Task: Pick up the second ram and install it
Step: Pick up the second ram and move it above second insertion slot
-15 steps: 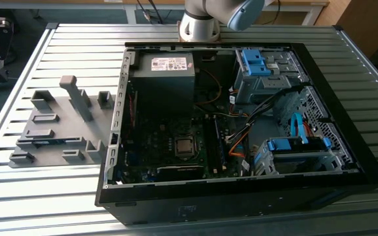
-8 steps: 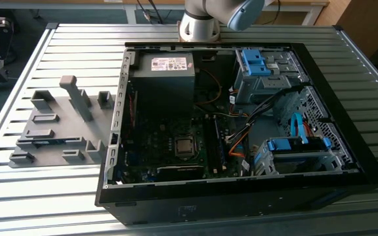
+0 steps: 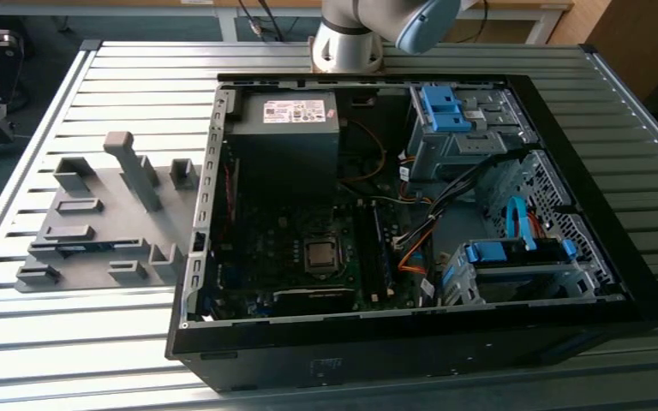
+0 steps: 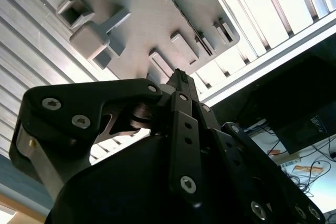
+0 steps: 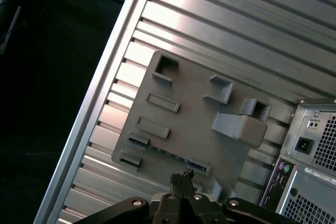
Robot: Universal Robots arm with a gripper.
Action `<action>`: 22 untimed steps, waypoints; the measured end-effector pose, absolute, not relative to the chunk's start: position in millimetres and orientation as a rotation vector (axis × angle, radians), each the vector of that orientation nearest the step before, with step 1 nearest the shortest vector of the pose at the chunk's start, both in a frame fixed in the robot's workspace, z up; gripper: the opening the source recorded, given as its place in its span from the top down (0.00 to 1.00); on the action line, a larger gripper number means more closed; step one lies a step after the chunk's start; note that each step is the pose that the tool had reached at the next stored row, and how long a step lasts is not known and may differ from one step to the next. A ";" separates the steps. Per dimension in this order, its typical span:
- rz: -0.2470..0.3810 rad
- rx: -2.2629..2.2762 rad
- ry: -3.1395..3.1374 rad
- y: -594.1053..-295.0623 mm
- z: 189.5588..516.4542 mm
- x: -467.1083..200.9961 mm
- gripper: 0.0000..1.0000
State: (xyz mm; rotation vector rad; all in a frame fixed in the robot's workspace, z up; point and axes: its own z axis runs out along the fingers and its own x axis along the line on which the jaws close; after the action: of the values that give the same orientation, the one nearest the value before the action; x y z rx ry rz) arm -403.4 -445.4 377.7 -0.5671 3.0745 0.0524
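Dark ram (image 3: 83, 247); grey tray (image 3: 117, 229); black case (image 3: 421, 351).

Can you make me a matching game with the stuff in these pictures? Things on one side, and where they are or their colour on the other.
Things:
1. holder tray
2. second ram
3. power supply
4. drive-bay bracket

Clues:
A. light-blue plastic
B. lying in the grey tray
C. on the slatted table beside the computer case
D. box with a white label

Pairs: 1-C, 2-B, 3-D, 4-A
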 end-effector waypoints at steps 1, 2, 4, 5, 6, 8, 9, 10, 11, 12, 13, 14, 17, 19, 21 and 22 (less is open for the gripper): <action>0.053 -0.569 3.074 -445.4 377.7 -403.4 0.89; 0.053 -0.571 3.074 -445.4 377.6 -403.4 0.89; 0.052 -0.575 3.073 -445.4 377.7 -403.4 0.89; 0.053 -0.578 3.073 -445.4 377.7 -403.4 0.89; 0.053 -0.580 3.072 -445.5 377.7 -403.4 0.89; 0.053 -0.584 3.072 -445.5 377.7 -403.4 0.89; 0.053 -0.586 3.071 -445.5 377.7 -403.4 0.89; 0.053 -0.588 3.071 -445.5 377.7 -403.4 0.89; 0.053 -0.590 3.070 -445.5 377.7 -403.4 0.89; 0.053 -0.592 3.070 -445.5 377.7 -403.4 0.89; 0.053 -0.594 3.070 -445.5 377.7 -403.4 0.89; 0.053 -0.597 3.069 -445.5 377.7 -403.4 0.89; 0.053 -0.603 3.068 -445.5 377.7 -403.4 0.89; 0.053 -0.607 3.067 -445.6 377.7 -403.4 0.89; 0.053 -0.612 3.066 -445.6 377.7 -403.4 0.89; 0.053 -0.614 3.066 -445.6 377.6 -403.4 0.89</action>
State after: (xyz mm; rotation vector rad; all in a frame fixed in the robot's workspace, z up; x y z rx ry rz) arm -403.4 -445.6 377.6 -0.6137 3.0660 0.0529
